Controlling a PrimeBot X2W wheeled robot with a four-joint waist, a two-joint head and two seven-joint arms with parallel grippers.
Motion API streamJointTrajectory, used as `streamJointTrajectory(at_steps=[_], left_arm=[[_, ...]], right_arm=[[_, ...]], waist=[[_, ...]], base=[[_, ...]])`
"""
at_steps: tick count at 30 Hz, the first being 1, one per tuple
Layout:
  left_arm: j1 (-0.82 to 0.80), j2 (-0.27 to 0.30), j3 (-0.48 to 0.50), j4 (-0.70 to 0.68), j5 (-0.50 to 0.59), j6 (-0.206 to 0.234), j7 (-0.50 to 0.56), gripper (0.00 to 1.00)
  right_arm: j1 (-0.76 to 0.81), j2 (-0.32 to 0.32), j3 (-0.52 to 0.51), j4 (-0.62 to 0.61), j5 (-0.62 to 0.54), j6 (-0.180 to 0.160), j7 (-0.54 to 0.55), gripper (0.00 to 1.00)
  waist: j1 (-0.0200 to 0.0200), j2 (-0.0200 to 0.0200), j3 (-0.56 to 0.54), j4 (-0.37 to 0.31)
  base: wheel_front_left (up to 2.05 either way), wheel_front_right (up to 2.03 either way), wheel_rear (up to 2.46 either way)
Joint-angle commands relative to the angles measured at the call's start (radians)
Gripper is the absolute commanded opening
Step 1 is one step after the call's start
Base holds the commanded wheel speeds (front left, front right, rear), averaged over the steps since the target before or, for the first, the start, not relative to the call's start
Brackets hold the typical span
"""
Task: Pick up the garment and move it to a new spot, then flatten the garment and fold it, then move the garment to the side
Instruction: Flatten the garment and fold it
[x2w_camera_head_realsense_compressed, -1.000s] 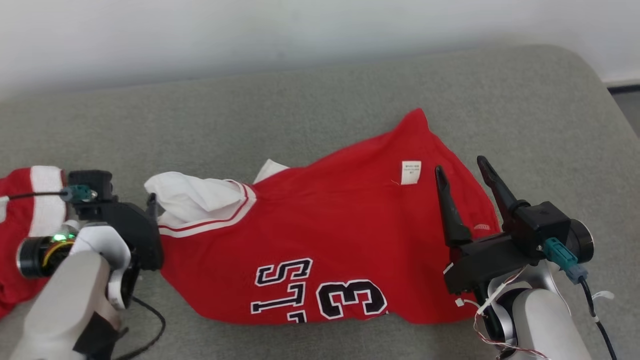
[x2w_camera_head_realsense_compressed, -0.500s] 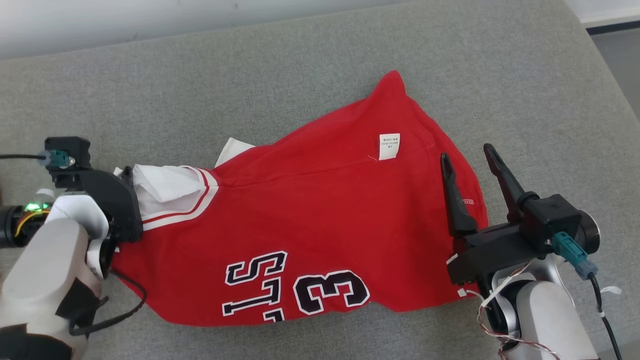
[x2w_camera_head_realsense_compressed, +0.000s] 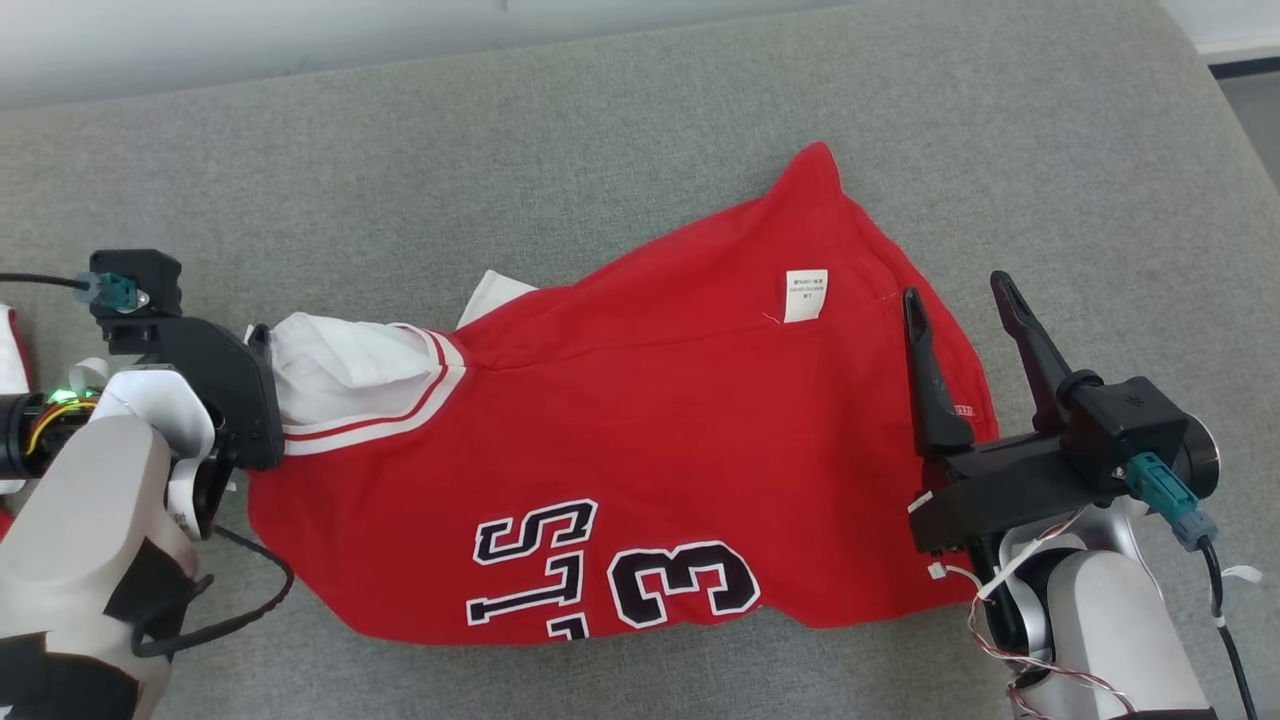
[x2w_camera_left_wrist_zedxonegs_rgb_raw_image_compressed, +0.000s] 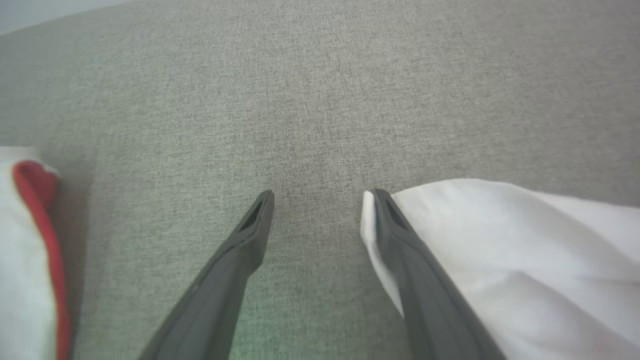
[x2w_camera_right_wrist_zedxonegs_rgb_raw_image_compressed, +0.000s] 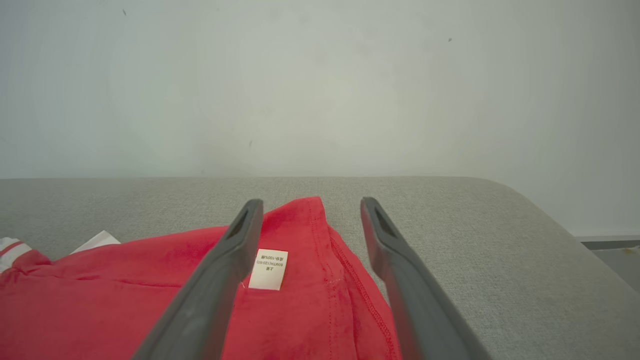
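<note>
One red garment (x2w_camera_head_realsense_compressed: 640, 430), long axis left-right, white-trimmed end leftward.

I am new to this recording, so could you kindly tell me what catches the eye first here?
A red jersey with dark lettering lies spread across the middle of the grey cushion, white fabric bunched at its left end. An open gripper stands at each end: the left gripper beside the white fabric, the right gripper over the jersey's right edge near a white label.

Left end effector (x2w_camera_left_wrist_zedxonegs_rgb_raw_image_compressed: 321, 192), right end effector (x2w_camera_head_realsense_compressed: 954, 284): spread
</note>
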Motion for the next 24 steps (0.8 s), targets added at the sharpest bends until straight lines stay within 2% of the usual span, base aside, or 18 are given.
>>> streamJointTrajectory(at_steps=[1,12,19,20,21,22,24], left_arm=[[0.01,0.0,0.003,-0.008,-0.003,0.007,0.002,1.0],[0.038,0.006,0.013,-0.08,-0.055,0.027,0.122,1.0],[0.072,0.018,0.015,-0.117,-0.062,0.047,0.149,1.0],[0.076,0.018,0.014,-0.12,-0.066,0.045,0.153,0.92],[0.079,0.018,0.009,-0.122,-0.066,0.039,0.163,0.43],[0.083,0.017,0.005,-0.12,-0.072,0.035,0.181,0.0],[0.091,0.014,0.001,-0.117,-0.083,0.032,0.218,0.0]], right_arm=[[0.003,0.002,0.002,0.003,0.006,-0.002,0.001,1.0],[0.021,0.002,0.0,-0.007,0.008,-0.002,0.006,1.0],[0.022,0.002,-0.001,-0.015,0.012,-0.002,0.007,1.0],[0.02,0.002,0.0,-0.016,0.011,-0.002,0.008,1.0],[0.017,0.002,0.002,-0.017,0.011,-0.002,0.009,1.0],[0.012,0.002,0.004,-0.018,0.007,-0.002,0.013,1.0],[-0.004,0.001,0.009,-0.02,-0.009,-0.002,0.022,1.0]], waist=[[-0.0001,-0.0002,-0.016,0.01],[-0.0001,-0.0002,-0.032,0.0],[-0.0001,-0.0002,-0.017,-0.013],[-0.0001,-0.0002,-0.014,-0.014],[-0.0001,-0.0002,-0.013,-0.016],[-0.0001,-0.0002,-0.011,-0.018],[-0.0001,-0.0002,-0.009,-0.019]], base=[[0.0,0.0,0.0],[0.0,0.0,0.0],[0.0,0.0,0.0],[0.0,0.0,0.0],[0.0,0.0,0.0],[0.0,0.0,0.0],[0.0,0.0,0.0]])
